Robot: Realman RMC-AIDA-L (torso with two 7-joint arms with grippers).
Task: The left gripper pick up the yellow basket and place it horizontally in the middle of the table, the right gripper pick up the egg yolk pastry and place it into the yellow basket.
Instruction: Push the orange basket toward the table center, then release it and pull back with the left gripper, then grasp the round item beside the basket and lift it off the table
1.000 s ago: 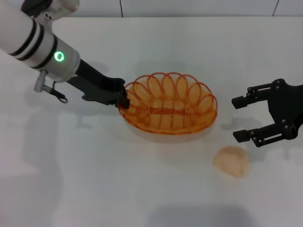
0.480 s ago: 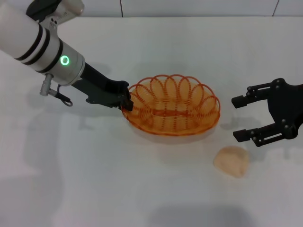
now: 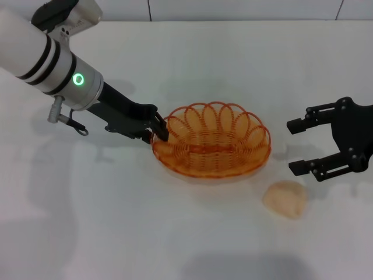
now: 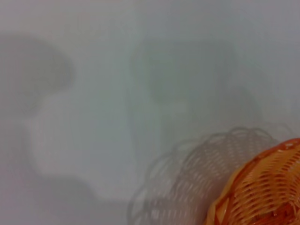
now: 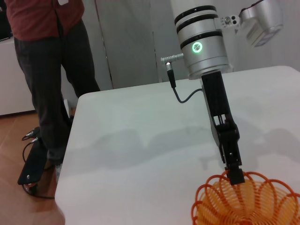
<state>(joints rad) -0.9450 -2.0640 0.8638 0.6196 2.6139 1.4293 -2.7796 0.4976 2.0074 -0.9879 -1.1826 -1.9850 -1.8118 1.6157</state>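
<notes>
The left gripper (image 3: 159, 129) was opening around the yellow basket's (image 3: 213, 140) rim. The right gripper (image 3: 296, 146) stood open, the egg yolk pastry (image 3: 285, 199) lying just below it on the table (image 3: 175, 233).

Left pincer (image 5: 236, 176) releases yellow basket (image 5: 248, 201) rim.

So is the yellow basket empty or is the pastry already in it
Empty. The yellow basket holds nothing; the egg yolk pastry lies on the table beside it.
</notes>
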